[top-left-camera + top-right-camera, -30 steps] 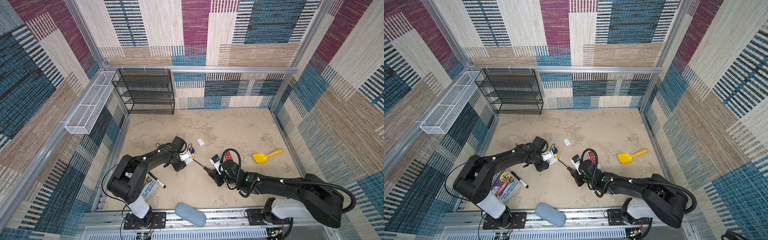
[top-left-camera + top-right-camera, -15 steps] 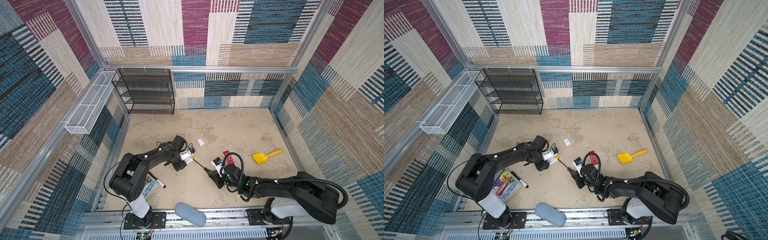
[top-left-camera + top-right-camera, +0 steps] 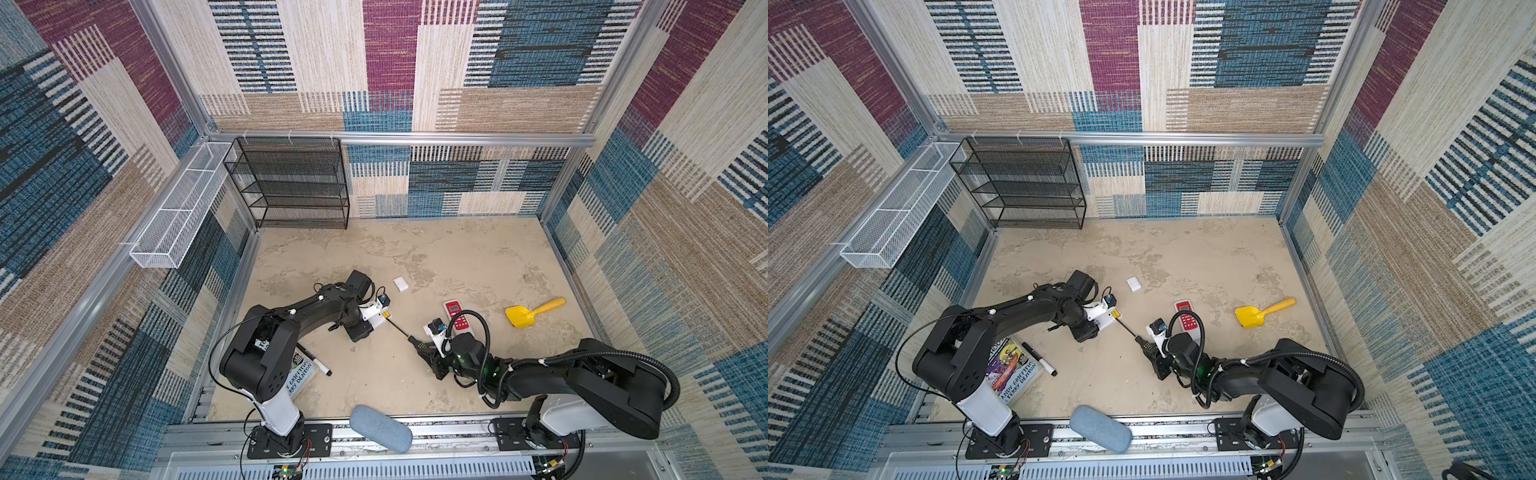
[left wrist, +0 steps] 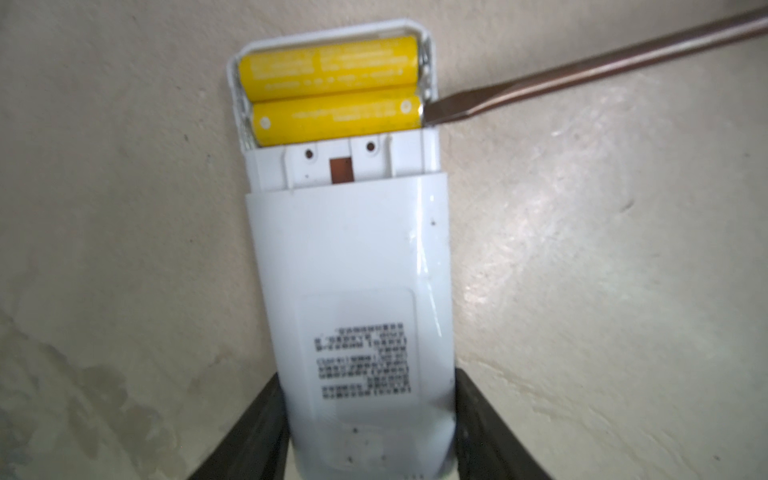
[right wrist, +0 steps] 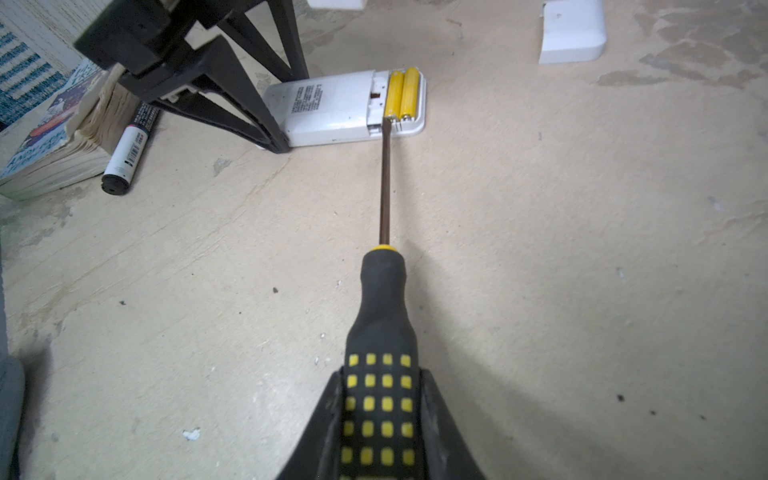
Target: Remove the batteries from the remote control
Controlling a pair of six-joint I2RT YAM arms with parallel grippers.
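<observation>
Batteries [image 4: 332,95]: two yellow cylinders seated in open bay of white plastic remote [image 4: 353,249] on desk [image 4: 582,249] | left tool [image 4: 370,436] clamped on remote | right tool [image 5: 382,415] clamped on black-and-yellow-handled screwdriver [image 5: 382,311], blade against one cell's end | judged light, rigid, slippery: lever end up, pinch mid-barrel

L arm [image 3: 307,309] reaches fwd from its front-left base, elbow bent, forearm low over the counter [image 3: 457,257], wrist turned toward centre. L gripper [image 4: 370,376]: fingers [image 4: 266,432] part-spread, clamped on both long sides of the white remote [image 4: 349,249] near one end. R arm [image 3: 582,374] is folded low from its front-right base, forearm stretched toward centre, wrist approx level w/ the counter. R gripper [image 5: 382,399]: fingers [image 5: 440,419] set narrow, pinching the screwdriver [image 5: 384,311] by its handle and aimed at the L gripper. The 2 grippers are near each other, not touching.
</observation>
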